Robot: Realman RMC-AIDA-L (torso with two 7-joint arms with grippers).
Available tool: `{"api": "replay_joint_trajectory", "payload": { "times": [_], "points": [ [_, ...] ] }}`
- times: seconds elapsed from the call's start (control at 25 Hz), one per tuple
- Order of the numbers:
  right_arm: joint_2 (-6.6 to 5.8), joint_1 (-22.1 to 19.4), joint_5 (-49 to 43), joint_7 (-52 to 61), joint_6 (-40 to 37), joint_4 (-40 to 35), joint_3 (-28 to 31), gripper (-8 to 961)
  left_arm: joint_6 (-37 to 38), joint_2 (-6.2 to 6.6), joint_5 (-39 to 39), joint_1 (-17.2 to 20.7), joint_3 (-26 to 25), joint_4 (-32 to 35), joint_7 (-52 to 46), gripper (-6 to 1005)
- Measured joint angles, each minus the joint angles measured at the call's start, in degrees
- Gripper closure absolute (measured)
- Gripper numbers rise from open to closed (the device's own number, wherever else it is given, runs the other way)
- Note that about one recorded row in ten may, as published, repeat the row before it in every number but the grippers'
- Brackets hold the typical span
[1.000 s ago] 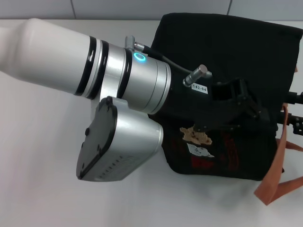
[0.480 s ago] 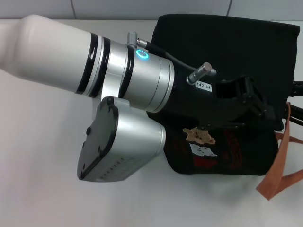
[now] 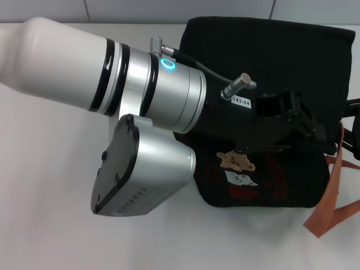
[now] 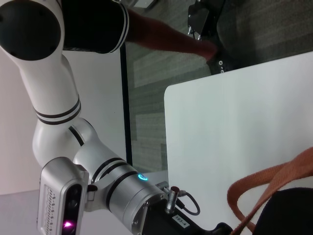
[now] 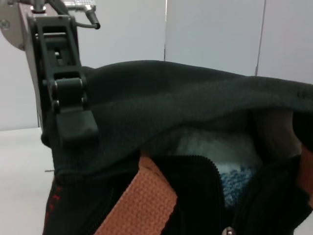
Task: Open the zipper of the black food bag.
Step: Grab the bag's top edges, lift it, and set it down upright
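The white surface [image 3: 50, 214] is carrying the black food bag [image 3: 264, 62], which is lying at the far right of the head view with its patch side facing the camera. My left arm [image 3: 112, 73] is reaching across the surface and covering the bag's near left corner.

Compared with a second ago, the bag's front face is hanging much the same. The orange strap [image 3: 329, 197] is also trailing in about the same place. Over the last half second almost nothing is changing. I am reading this as the pull along the top seam having levelled off.

My left gripper [image 3: 289, 126] is sitting on the bag's upper fabric, in about the same place as a second ago. In the right wrist view one of its fingers [image 5: 71, 122] is pressing against the outside of the raised flap. I cannot tell whether these jaws are closed on the fabric or only resting on it.

My right gripper [image 3: 352, 132] is showing only at the frame edge beside the strap, further right than before. The state of its jaws cannot be told either.

The zipper [image 5: 193, 157] is showing as a toothed edge along a gaping mouth, with pale contents visible inside. The seam therefore appears at least partly open. The pull tab cannot be identified with certainty.
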Motion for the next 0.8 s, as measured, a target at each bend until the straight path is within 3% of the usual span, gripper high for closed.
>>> {"api": "replay_joint_trajectory", "payload": {
  "times": [0.08, 0.64, 0.8],
  "points": [
    [0.01, -0.4, 0.0, -0.6, -0.5, -0.2, 0.0, 787, 0.0, 0.0, 0.0, 0.2, 0.0, 0.0, 0.0, 793],
    [-0.9, -3.5, 0.3, -3.8, -2.7, 1.3, 1.9, 950, -0.7, 0.15, -0.1, 0.5, -1.4, -0.4, -0.3, 785],
    [-1.25, -3.7, -1.0, -3.9, -1.6, 2.4, 1.7, 954, -1.1, 0.13, -0.1, 0.5, -1.5, -0.4, -0.4, 782]
  ]
}}
